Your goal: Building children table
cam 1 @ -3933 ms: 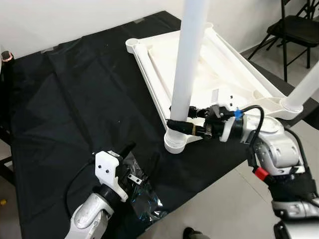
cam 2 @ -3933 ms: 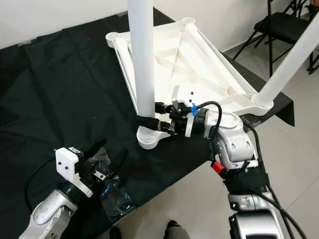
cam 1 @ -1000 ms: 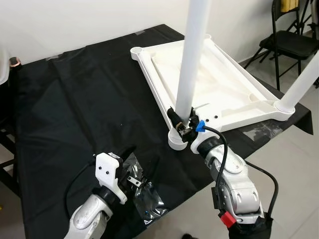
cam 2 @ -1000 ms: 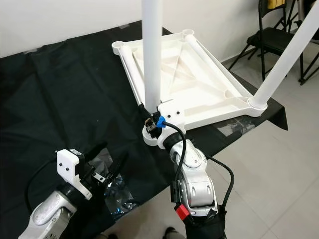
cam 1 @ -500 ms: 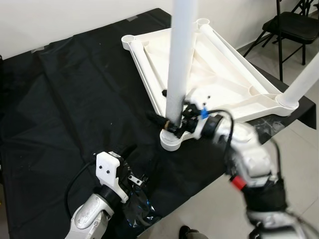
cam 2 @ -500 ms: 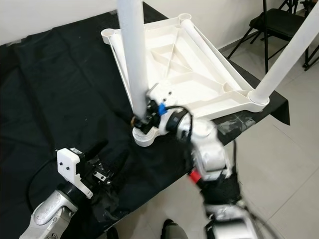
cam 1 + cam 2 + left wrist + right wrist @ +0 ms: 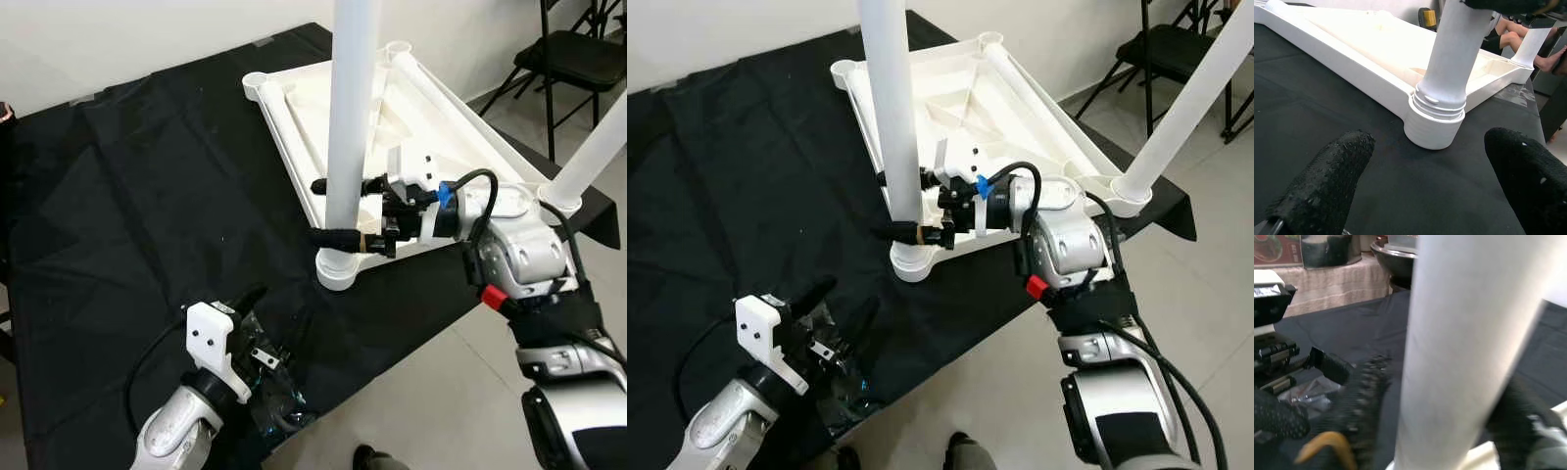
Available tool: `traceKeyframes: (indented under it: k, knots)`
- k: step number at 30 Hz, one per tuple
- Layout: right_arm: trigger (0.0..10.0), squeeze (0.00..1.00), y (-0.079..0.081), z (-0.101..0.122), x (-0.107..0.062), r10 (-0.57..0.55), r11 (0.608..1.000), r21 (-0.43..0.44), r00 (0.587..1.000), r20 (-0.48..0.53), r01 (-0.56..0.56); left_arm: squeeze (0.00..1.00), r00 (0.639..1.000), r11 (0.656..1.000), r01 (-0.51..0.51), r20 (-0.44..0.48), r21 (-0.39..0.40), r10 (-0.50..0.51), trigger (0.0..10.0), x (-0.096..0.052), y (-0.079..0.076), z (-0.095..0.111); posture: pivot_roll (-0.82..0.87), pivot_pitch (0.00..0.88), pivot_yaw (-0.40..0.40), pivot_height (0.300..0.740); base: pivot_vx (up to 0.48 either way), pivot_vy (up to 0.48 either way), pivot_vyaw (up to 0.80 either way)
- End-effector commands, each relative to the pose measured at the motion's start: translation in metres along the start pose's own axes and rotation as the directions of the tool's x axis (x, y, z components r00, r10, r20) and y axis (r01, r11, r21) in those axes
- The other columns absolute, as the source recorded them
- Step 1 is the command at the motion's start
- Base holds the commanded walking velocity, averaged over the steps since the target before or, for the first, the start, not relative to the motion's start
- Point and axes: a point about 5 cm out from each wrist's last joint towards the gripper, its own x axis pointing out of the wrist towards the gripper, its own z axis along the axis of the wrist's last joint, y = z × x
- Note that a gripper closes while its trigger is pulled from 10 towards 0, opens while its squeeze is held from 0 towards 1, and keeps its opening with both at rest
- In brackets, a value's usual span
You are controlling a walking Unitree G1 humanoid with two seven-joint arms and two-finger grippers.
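A white children's table (image 7: 446,147) lies upside down on a black cloth (image 7: 147,176). One white leg (image 7: 351,108) stands upright in the near corner socket (image 7: 339,267). My right gripper (image 7: 323,210) is open around this leg just above the socket, one black finger on each side of it; the leg (image 7: 1459,347) shows between the fingers in the right wrist view. A second leg (image 7: 593,152) stands in the right corner socket. My left gripper (image 7: 274,311) is open, low at the cloth's near edge over a clear plastic bag (image 7: 274,392), facing the socket (image 7: 1434,128).
The cloth-covered surface ends close in front of me, with grey floor (image 7: 441,392) beyond. A black folding chair (image 7: 573,49) stands at the far right. A seated person's legs (image 7: 1508,32) are visible past the table in the left wrist view.
My right arm has swung back out to the right and its fingers now sit a little higher on the leg. The left gripper has stayed in place. The camera has shifted.
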Motion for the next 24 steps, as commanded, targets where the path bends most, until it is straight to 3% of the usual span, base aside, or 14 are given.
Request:
traceKeyframes:
  k: [1,6,8,11,12,13,14,15,16,17,18,19,20,24]
  knots:
    - [0.0,0.0,0.002,0.001,0.0,0.041,0.999,-0.013,0.999,0.022,-0.041,0.0,1.0,1.0,-0.006,-0.017,-0.001,0.005,10.0,-0.003,-0.001,-0.002,0.09,0.247,0.008,0.74,0.0,0.0,0.0]
    - [0.0,0.0,0.005,-0.007,-0.006,0.046,0.999,0.015,0.999,0.017,-0.047,0.0,1.0,1.0,0.01,0.02,-0.022,-0.01,10.0,-0.003,-0.002,0.001,0.09,0.247,0.005,0.74,0.0,0.0,0.0]
    - [0.0,0.0,0.009,-0.019,-0.011,-0.029,0.998,0.057,0.999,0.021,0.028,0.0,0.995,0.998,0.016,0.096,-0.059,-0.011,10.0,-0.008,-0.002,0.009,0.07,0.243,-0.016,0.74,0.0,0.0,0.0]
    - [0.0,0.0,0.011,-0.024,-0.013,-0.067,0.995,0.072,0.998,0.021,0.066,0.0,0.993,0.997,0.018,0.121,-0.073,-0.009,10.0,-0.01,-0.003,0.011,0.07,0.243,-0.016,0.74,0.0,0.0,0.0]
    - [0.0,0.0,0.012,-0.032,-0.013,-0.146,0.984,0.104,0.989,0.013,0.144,0.0,0.99,0.996,0.008,0.143,-0.093,0.005,10.0,-0.012,-0.002,0.013,0.07,0.237,-0.044,0.74,0.0,0.0,0.0]
    - [0.0,0.0,0.012,-0.051,-0.011,-0.302,0.937,0.16,0.95,-0.075,0.311,0.0,0.986,0.994,-0.011,0.162,-0.108,0.028,10.0,-0.013,-0.001,0.014,0.07,0.234,-0.062,0.74,0.0,0.0,0.0]
    - [0.0,0.0,0.012,-0.051,-0.011,-0.302,0.937,0.16,0.95,-0.075,0.311,0.0,0.986,0.994,-0.011,0.162,-0.108,0.028,10.0,-0.013,-0.001,0.014,0.07,0.234,-0.062,0.74,0.0,0.0,0.0]
    - [0.0,0.0,0.013,-0.069,-0.01,-0.449,0.862,0.164,0.873,-0.192,0.479,0.0,0.984,0.993,-0.017,0.177,-0.118,0.038,10.0,-0.014,0.0,0.016,0.07,0.233,-0.064,0.74,0.0,0.0,0.0]
    - [0.0,0.0,0.012,-0.088,-0.015,-0.641,0.69,0.165,0.7,-0.313,0.705,0.0,0.981,0.992,-0.011,0.188,-0.127,0.034,10.0,-0.014,-0.001,0.017,0.06,0.23,-0.068,0.74,0.0,0.0,0.0]
    - [0.0,0.0,0.03,-0.103,-0.013,-0.728,0.554,0.163,0.57,-0.381,0.816,0.0,0.979,0.989,0.035,0.202,-0.143,-0.005,10.0,-0.015,-0.003,0.018,0.05,0.22,-0.075,0.74,0.0,0.0,0.0]
    - [0.0,0.0,0.03,-0.103,-0.013,-0.728,0.554,0.163,0.57,-0.381,0.816,0.0,0.979,0.989,0.035,0.202,-0.143,-0.005,10.0,-0.015,-0.003,0.018,0.05,0.22,-0.075,0.74,0.0,0.0,0.0]
    - [0.0,0.0,0.047,-0.109,-0.009,-0.765,0.467,0.187,0.501,-0.404,0.864,0.0,0.976,0.983,0.078,0.214,-0.167,-0.041,10.0,-0.016,-0.005,0.018,0.05,0.219,-0.076,0.74,0.0,0.0,0.0]
    - [0.0,0.0,0.064,-0.112,0.0,-0.756,0.443,0.228,0.498,-0.424,0.867,0.0,0.971,0.976,0.108,0.23,-0.19,-0.063,10.0,-0.017,-0.005,0.019,0.05,0.217,-0.073,0.74,0.0,0.0,0.0]
    - [0.0,0.0,0.082,-0.112,0.017,-0.712,0.482,0.285,0.56,-0.423,0.828,0.0,0.956,0.955,0.207,0.25,-0.212,-0.151,10.0,-0.021,-0.005,0.019,0.02,0.198,-0.065,0.74,0.0,0.0,0.0]
